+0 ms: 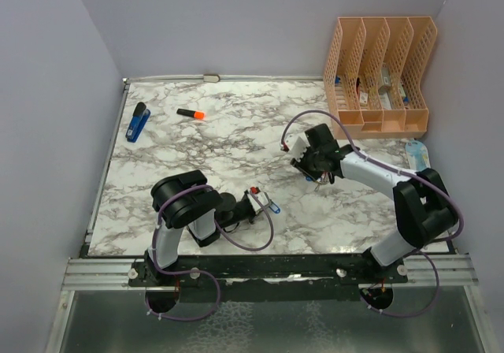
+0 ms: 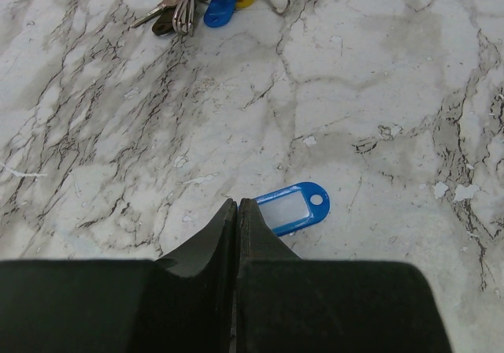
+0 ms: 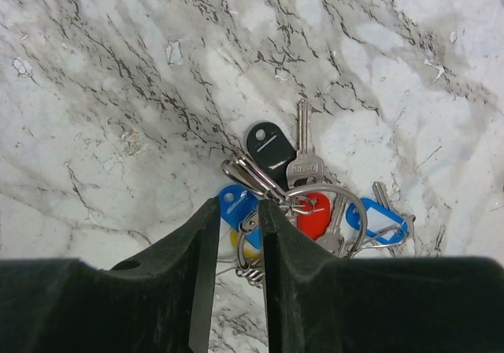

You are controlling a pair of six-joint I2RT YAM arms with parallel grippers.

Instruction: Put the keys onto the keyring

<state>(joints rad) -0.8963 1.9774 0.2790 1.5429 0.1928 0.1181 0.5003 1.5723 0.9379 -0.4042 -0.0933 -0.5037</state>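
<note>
One of the keys [image 2: 293,208], with a blue tag and pale window, lies flat on the marble against my left gripper's [image 2: 237,203] right finger; its metal part is hidden. That gripper is shut, with nothing visible between its jaws. In the top view the key [image 1: 272,206] sits just right of the left gripper [image 1: 256,203]. The keyring [image 3: 331,186], a silver ring, lies in a cluster with black [image 3: 270,146], red and yellow tags and another blue windowed key [image 3: 382,221]. My right gripper [image 3: 239,205] stands over this cluster, jaws slightly apart, a blue tag and wire loop in the gap.
A peach file organizer [image 1: 382,73] stands at the back right. A blue stapler [image 1: 138,122] and an orange marker [image 1: 190,114] lie at the back left. A pale blue object [image 1: 417,152] rests by the right wall. Walls enclose the table on three sides.
</note>
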